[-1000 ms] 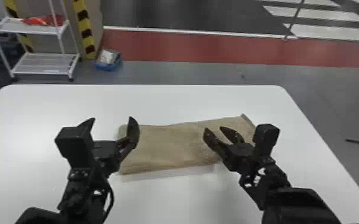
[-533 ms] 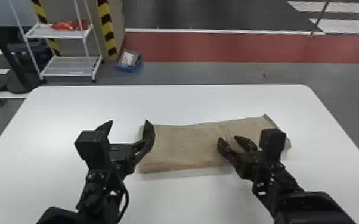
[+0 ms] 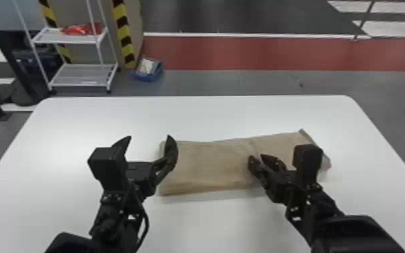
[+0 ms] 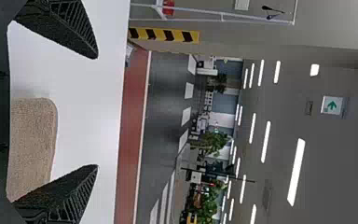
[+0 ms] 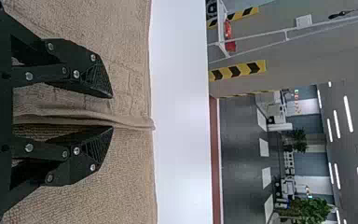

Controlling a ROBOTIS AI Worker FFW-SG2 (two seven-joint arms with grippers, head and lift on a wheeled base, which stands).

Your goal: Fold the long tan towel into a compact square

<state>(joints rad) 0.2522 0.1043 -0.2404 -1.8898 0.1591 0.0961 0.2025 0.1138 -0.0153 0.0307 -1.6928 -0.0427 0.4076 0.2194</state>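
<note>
Long tan cloth towel (image 3: 212, 165) lies on white round-cornered surface (image 3: 212, 114), nearer right edge. Right black claw (image 5: 112, 112) straddles raised fold (image 5: 133, 122), apart, probably to pinch it; left black claw (image 3: 148, 136) spread wide at left end.

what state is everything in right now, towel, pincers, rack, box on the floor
towel: spread long on the table, partly folded, not yet a compact square
left pincer: open wide, holding nothing
right pincer: narrowly open, a raised towel edge between its fingers
rack: upright, red item on its upper shelf
blue box: on the floor, something whitish inside
</note>
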